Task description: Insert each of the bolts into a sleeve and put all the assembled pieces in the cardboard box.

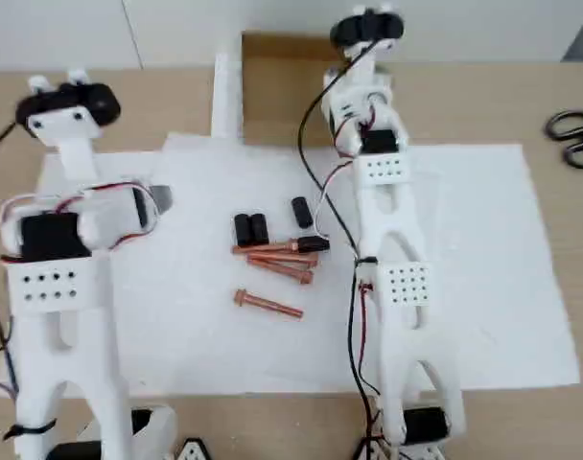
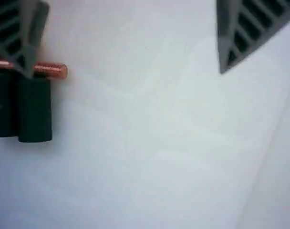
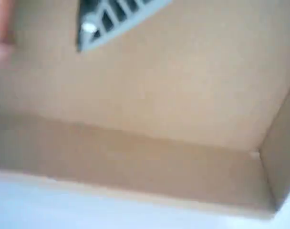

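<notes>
Four copper bolts lie on the white sheet (image 1: 464, 240): one (image 1: 268, 249) with a black sleeve (image 1: 313, 243) at its end, two (image 1: 282, 268) just below it, one (image 1: 268, 304) nearest the arms' bases. Two black sleeves (image 1: 250, 228) stand side by side above them, and another (image 1: 301, 211) is a little to the right. My left gripper (image 1: 162, 198) is open, left of the pile. In the left wrist view the left gripper (image 2: 126, 71) faces the sheet, with the paired sleeves (image 2: 34, 109) and a bolt tip (image 2: 52, 70) beside one finger. My right gripper (image 1: 344, 101) is over the cardboard box (image 1: 282, 86), whose inside (image 3: 159, 95) is bare brown.
A white upright strip (image 1: 224, 91) stands against the box's left side. Scissors (image 1: 574, 134) lie on the wooden table at the far right. A black cable (image 1: 320, 182) runs from the right arm past the sleeves.
</notes>
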